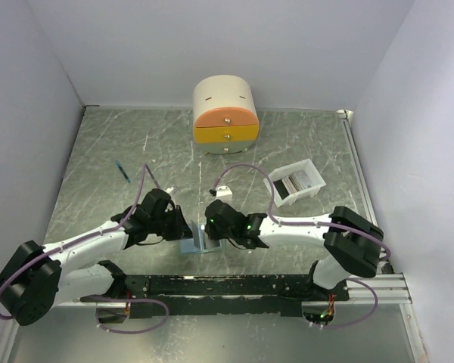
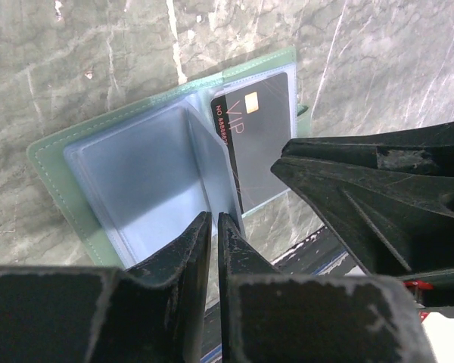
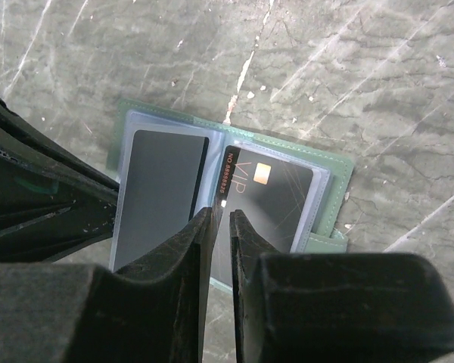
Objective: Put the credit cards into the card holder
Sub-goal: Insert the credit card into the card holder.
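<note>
Both arms reach in from the near edge and meet over the card holder, which lies open, inside up, on the grey marbled table just ahead of the bases, about midway between them. The left gripper has its jaws all but closed, only a thin slit showing. One translucent blue leaf of the card holder stands up from the spine and runs past the right of that slit, so the leaf is propped from its left side, not pinched. The right gripper has its jaws a narrow slit apart, with the tips down at the spine, at the near edge of the right-hand page. I cannot tell whether anything thin sits between them. A dark card marked VIP, with a gold chip, sits in the right-hand pocket. A second plain dark card sits in the raised leaf to its left. Farther out on the right is the white tray, set at an angle, with more credit cards lying in it, dark with pale stripes. Out to the left a thin blue stick lies flat. At the back wall stands the round cream-and-orange drawer box.
</note>
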